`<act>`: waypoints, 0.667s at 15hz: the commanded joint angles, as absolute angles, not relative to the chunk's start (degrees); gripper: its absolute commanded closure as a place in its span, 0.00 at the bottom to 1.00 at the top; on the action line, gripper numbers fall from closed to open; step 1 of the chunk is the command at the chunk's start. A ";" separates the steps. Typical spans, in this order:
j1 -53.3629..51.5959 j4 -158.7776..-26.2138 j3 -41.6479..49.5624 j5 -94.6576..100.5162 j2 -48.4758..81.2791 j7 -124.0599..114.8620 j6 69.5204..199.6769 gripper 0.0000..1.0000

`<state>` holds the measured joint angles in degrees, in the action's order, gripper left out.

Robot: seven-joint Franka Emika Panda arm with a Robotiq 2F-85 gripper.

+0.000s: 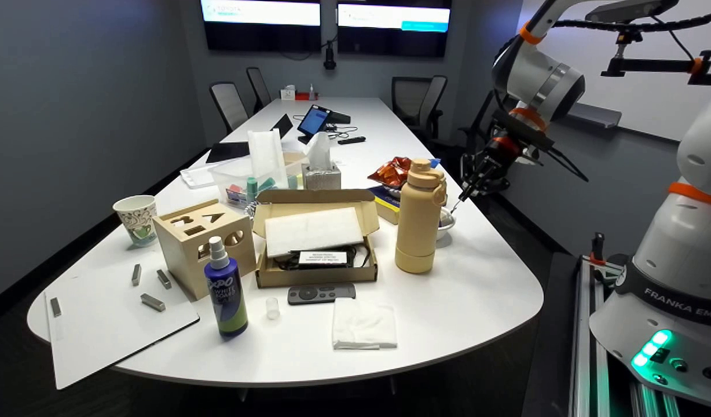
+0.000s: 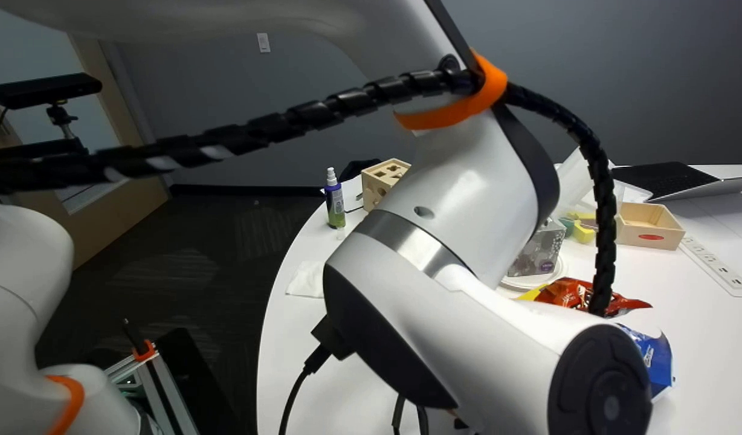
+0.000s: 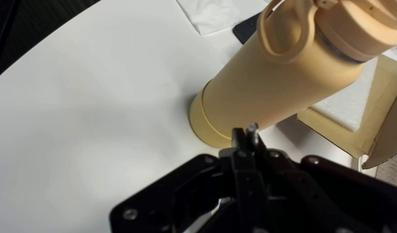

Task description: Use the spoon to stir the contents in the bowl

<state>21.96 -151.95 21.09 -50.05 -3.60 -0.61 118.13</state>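
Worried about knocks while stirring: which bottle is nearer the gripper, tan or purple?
The tan bottle: it stands close to the gripper, large in the wrist view; the purple spray bottle is farther away, beside the wooden box.

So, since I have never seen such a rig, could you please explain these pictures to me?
The machine is a single robot arm ending in a black two-fingered gripper. Two pictures are taken from outside the robot; in an exterior view the arm blocks much of the table. The wrist view looks past the gripper at the tan bottle. Also on the table are a spray bottle, a wooden shape box, an open cardboard box, a remote, a paper cup and a folded napkin, among other things. The gripper is shut on a thin spoon, which slants down to the white bowl, partly hidden by the tan bottle. The bowl's contents are too small to make out.
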 commanded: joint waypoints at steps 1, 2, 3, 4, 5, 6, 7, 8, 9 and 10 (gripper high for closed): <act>21.62 -153.77 20.96 -51.59 -6.10 1.39 120.23 0.99; 21.49 -153.83 20.82 -51.83 -5.79 1.66 121.03 0.99; 21.33 -154.01 20.62 -52.05 -5.58 1.88 122.15 0.99; 21.21 -154.12 20.47 -52.20 -5.33 2.06 122.99 0.99; 21.08 -154.24 20.29 -52.33 -5.13 2.39 123.79 0.99; 20.87 -154.36 20.09 -52.36 -4.84 2.53 124.36 0.99; 20.71 -154.51 19.95 -52.38 -4.62 2.54 124.72 0.99; 20.56 -154.61 19.81 -52.36 -4.37 2.57 124.92 0.99; 20.46 -154.71 19.67 -52.39 -4.24 2.54 124.88 0.99; 20.34 -154.77 19.53 -52.51 -4.11 2.53 125.29 0.99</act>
